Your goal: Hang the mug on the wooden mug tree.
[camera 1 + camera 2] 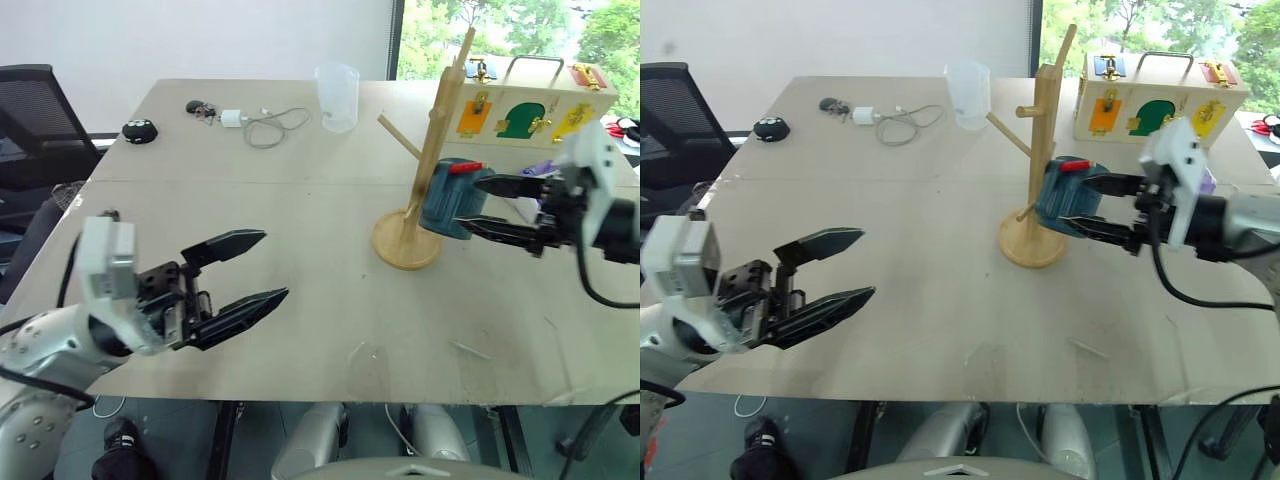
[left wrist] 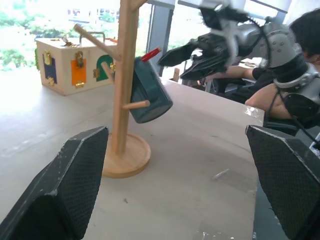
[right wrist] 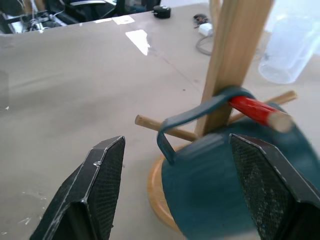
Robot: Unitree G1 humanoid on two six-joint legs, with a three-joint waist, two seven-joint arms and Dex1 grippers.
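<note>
The teal-blue mug [image 1: 445,205] hangs tilted on the wooden mug tree [image 1: 435,130], its loop handle [image 3: 200,107] over a red-tipped peg [image 3: 255,110] near the pole. My right gripper [image 1: 492,208] is open just to the right of the mug, one finger above and one below its outer end. In the left wrist view a small gap shows between those fingertips and the mug [image 2: 150,92]. My left gripper [image 1: 245,272] stands open over the table's front left, far from the tree, with nothing in it.
A clear plastic measuring cup [image 1: 337,97] stands behind the tree. The wooden latch board box [image 1: 520,105] is at the back right. A charger with its cable [image 1: 265,125] and a small black object [image 1: 140,131] lie at the back left. A person [image 2: 272,97] sits past the table's right side.
</note>
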